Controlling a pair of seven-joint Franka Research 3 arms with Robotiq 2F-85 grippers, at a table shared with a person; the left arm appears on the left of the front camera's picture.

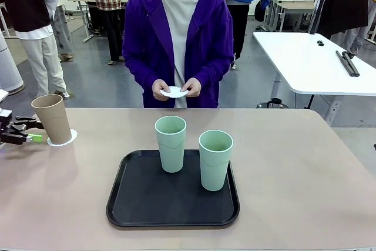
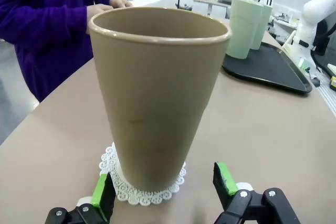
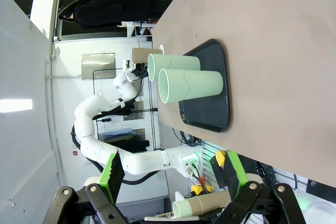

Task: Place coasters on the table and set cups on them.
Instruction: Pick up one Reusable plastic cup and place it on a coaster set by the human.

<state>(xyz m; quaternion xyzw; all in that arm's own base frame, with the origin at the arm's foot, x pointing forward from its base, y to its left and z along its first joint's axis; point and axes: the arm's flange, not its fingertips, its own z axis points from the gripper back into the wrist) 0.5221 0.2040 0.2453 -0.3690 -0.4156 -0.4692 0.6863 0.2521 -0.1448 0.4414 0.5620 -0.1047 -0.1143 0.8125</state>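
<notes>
A tan-brown cup (image 1: 53, 119) stands upright on a lacy white coaster (image 1: 62, 140) at the table's (image 1: 305, 168) far left. My left gripper (image 1: 32, 129) is open just left of it. In the left wrist view the cup (image 2: 157, 93) on its coaster (image 2: 142, 193) rises just ahead of the spread green pads (image 2: 102, 192), and neither pad touches it. Two mint green cups (image 1: 171, 143) (image 1: 215, 159) stand on the black tray (image 1: 135, 204). The person holds another coaster (image 1: 175, 92) in both hands. My right gripper (image 3: 173, 169) is open, off the table's side, with nothing in it.
The tray sits at the table's middle near my edge. The person in a purple jacket stands at the far side. A white-topped table (image 1: 311, 63) is behind on the right. Bare tabletop lies left and right of the tray.
</notes>
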